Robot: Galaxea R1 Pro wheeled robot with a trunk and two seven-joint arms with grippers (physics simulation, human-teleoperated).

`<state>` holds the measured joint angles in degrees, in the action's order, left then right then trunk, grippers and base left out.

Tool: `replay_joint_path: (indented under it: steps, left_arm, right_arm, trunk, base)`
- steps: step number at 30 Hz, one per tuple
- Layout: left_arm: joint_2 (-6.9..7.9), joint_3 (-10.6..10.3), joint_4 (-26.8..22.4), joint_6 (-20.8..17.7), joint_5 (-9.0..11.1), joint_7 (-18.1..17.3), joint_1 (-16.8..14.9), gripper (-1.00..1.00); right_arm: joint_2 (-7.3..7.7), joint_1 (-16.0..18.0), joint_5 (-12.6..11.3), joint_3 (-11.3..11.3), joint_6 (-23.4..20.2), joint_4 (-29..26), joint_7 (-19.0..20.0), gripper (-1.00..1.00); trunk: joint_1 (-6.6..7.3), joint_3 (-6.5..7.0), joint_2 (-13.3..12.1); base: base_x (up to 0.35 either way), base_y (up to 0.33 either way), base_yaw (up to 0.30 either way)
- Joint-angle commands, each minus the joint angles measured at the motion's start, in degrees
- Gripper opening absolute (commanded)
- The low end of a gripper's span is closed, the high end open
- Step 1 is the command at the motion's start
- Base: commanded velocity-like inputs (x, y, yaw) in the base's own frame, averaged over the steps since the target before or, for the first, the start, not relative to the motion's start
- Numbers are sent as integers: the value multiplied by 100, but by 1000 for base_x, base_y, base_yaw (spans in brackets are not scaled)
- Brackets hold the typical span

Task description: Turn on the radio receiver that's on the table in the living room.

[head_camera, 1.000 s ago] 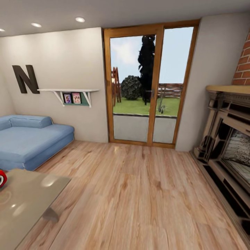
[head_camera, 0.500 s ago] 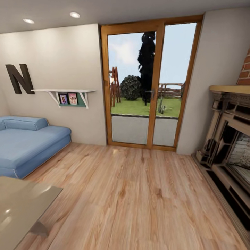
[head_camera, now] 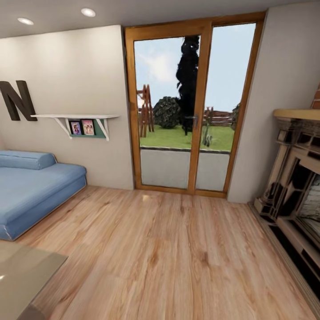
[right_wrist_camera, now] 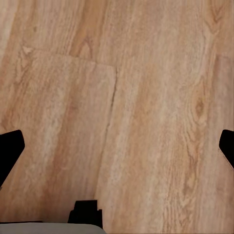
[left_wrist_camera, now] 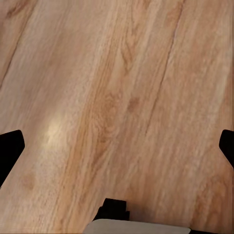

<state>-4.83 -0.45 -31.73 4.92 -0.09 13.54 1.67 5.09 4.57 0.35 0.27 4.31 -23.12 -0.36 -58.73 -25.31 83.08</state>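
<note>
Underfoot, glossy grey table [head_camera: 26, 271], grained planks [head_camera: 178, 249].

The table [head_camera: 26, 275], sofa [head_camera: 31, 191] and fireplace [head_camera: 293, 186] are each cut off by the frame's edges.

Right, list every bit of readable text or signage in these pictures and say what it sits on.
"N": a big dark letter mounted on the beige wall above the blue sofa.
The two small framed pictures on the white shelf: too small to tell whether they carry any text.
Nothing else is legible.
</note>
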Motion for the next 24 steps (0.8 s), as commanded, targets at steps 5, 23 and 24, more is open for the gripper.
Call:
replay_joint_path:
  steps: [5, 23, 24]
  left_arm:
    - [0, 1, 0, 0, 0, 0, 0, 100]
    - [2, 1, 0, -8, -1, 9, 0, 100]
    - [2, 1, 0, -8, 0, 9, 0, 100]
  right_arm:
    - [-3, 0, 0, -1, -2, 0, 1, 100]
    - [-4, 0, 0, 3, -5, 0, 1, 100]
    - [-5, 0, 0, 5, -5, 0, 1, 100]
  trunk:
    - [0, 0, 0]
    - [0, 0, 0]
    - [0, 0, 0]
  base:
    - [327, -37, 0]
    - [327, -13, 0]
    - [327, -142, 0]
